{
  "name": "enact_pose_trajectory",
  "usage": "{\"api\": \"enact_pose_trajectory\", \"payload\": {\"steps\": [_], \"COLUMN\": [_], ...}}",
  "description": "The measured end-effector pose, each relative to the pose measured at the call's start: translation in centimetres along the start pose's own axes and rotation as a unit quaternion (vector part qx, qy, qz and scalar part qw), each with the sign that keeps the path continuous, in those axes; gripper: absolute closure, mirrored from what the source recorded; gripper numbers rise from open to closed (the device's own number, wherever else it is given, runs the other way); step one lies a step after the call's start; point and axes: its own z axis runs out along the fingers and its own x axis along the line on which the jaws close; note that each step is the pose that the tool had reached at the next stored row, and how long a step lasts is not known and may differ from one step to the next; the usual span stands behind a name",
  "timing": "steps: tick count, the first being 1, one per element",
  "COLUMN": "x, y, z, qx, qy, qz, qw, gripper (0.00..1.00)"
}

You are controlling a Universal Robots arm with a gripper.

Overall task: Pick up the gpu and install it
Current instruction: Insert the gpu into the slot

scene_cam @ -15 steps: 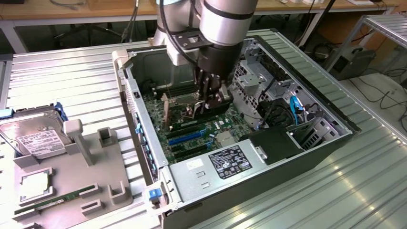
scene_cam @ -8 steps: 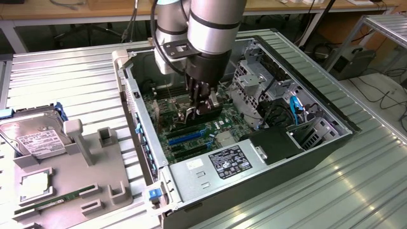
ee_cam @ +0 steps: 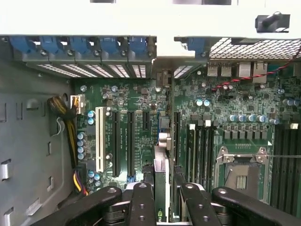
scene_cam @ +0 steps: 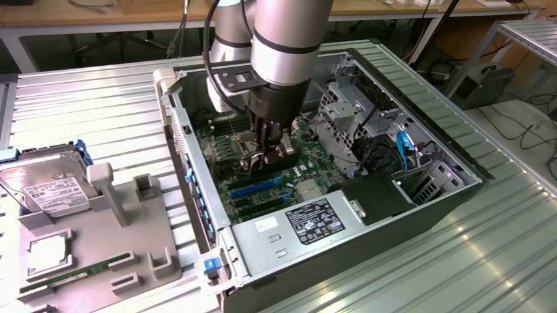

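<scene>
My gripper [scene_cam: 274,156] is down inside the open computer case [scene_cam: 435,140], just above the green motherboard [scene_cam: 261,189]. It is shut on the gpu [ee_cam: 161,165]. In the wrist view the card is edge-on, a thin strip between the two black fingers [ee_cam: 141,202]. It runs along the board towards the rear slot openings, in line with a gap beside the black expansion slots [ee_cam: 129,141]. Its lower edge looks close to the board; I cannot tell whether it touches a slot. In the exterior view the gpu [scene_cam: 268,171] is a dark piece under the fingers.
A grey fixture [scene_cam: 96,241] at the exterior view's left holds a silver hard drive [scene_cam: 48,189], a processor [scene_cam: 44,254] and a green memory stick [scene_cam: 70,277]. The power supply [scene_cam: 296,228] lies at the case's near end. Drive cages and cables [scene_cam: 383,150] crowd the right side. Blue latches [ee_cam: 84,44] line the rear slots.
</scene>
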Motion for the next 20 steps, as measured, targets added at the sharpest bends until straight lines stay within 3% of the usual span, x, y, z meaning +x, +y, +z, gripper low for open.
{"api": "enact_pose_trajectory", "payload": {"steps": [11,20], "x": [0.4,0.4], "y": [0.11,0.2], "z": [1.9,2.65], "qx": [0.0002,0.0002], "qy": [0.0,-0.0004], "qz": [0.0,-0.001], "qw": [1.0,1.0], "gripper": [0.74,0.74]}}
